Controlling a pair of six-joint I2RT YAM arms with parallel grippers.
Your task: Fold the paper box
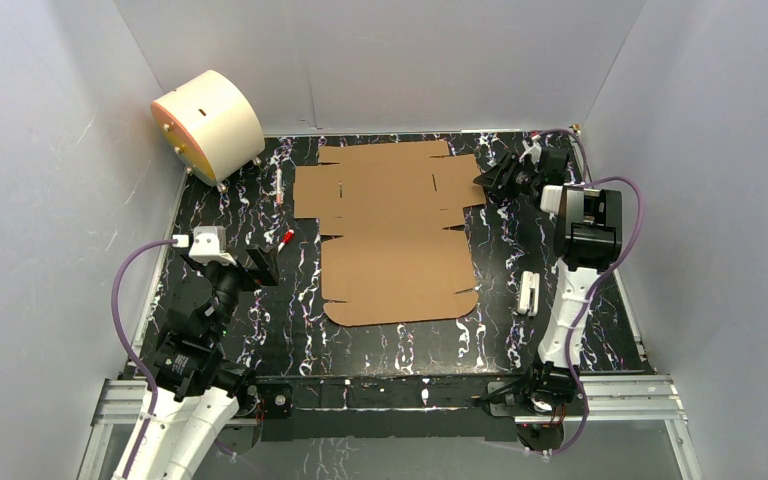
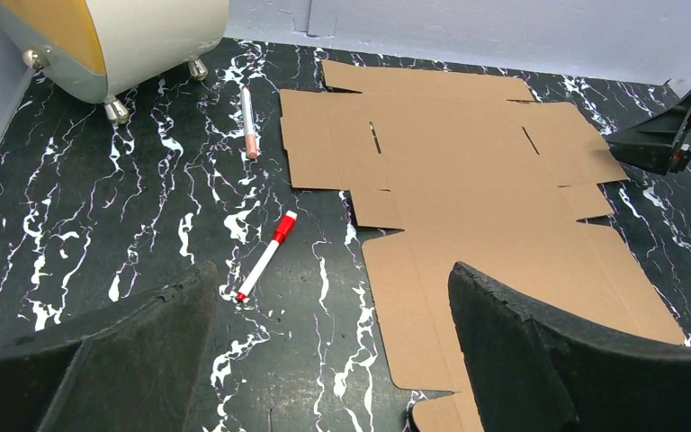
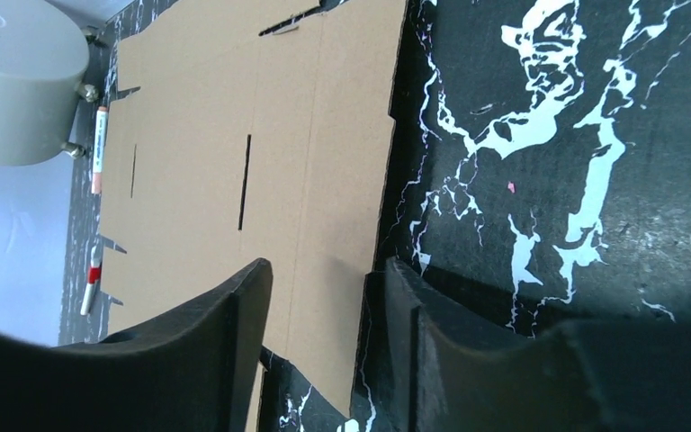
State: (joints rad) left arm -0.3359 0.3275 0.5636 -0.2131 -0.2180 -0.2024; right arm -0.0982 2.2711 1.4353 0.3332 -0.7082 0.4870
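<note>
Marbled table (image 1: 290, 335): paper box (image 1: 400, 240) lies flat. Your right end effector (image 3: 328, 274) straddles its far-right edge, jaws apart; left end effector (image 2: 333, 274) spread wide.

Paper box (image 1: 397, 235): bare brown corrugated cardboard; no print can be read in any view.
Red-capped marker (image 2: 267, 256): white barrel, any lettering too small to read.
Pale marker (image 2: 249, 122): any marking on the barrel too small to make out.
Cream drum (image 1: 210, 122): orange face and plain wall, no label legible.
Worktop (image 1: 280, 340): black with white veining; no sign or number readable.
</note>
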